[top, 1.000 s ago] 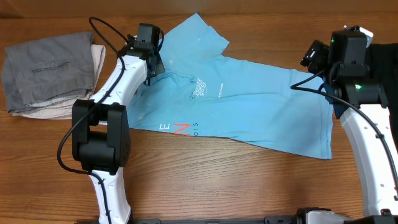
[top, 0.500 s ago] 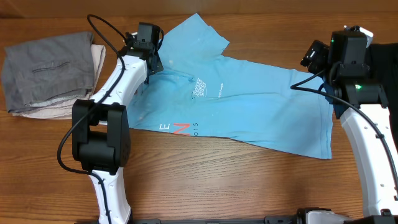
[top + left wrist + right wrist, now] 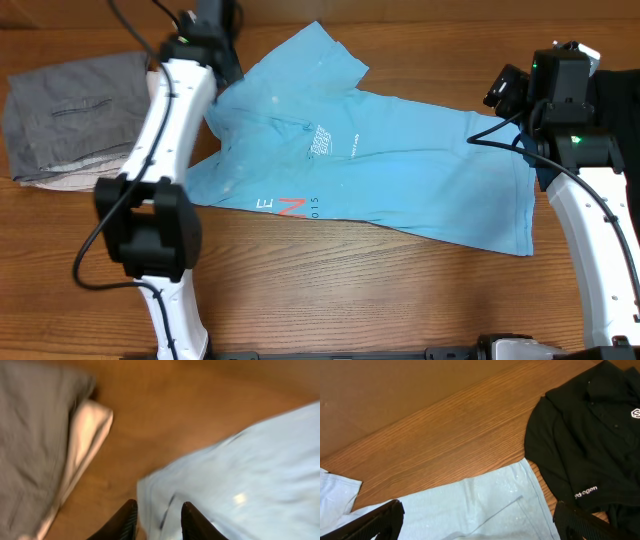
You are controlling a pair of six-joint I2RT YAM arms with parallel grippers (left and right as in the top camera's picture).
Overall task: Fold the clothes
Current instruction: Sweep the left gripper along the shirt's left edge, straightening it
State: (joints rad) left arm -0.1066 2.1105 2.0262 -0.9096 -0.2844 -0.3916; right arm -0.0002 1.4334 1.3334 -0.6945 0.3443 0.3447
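The light blue T-shirt (image 3: pixel 400 170) lies spread flat across the table, with small white print near its middle and white-and-red letters at its front edge. My left gripper (image 3: pixel 225 62) hovers over the shirt's far left corner. In the blurred left wrist view its fingers (image 3: pixel 159 525) stand apart, with the shirt's edge (image 3: pixel 235 485) below and between them, and it holds nothing. My right gripper (image 3: pixel 503 92) is wide open above the shirt's right end. The right wrist view shows the hem corner (image 3: pixel 520 490) between its spread fingers (image 3: pixel 485 532).
A folded grey garment (image 3: pixel 75 110) lies on a beige cloth (image 3: pixel 100 175) at the far left; both also show in the left wrist view (image 3: pixel 35 435). A black garment (image 3: pixel 590 435) lies just right of the shirt's end (image 3: pixel 622 100). Bare wood runs along the front (image 3: pixel 380 290).
My left arm has risen and swung up and to the left, off the shirt's shoulder area, uncovering the shirt's left part. The right arm has not moved.
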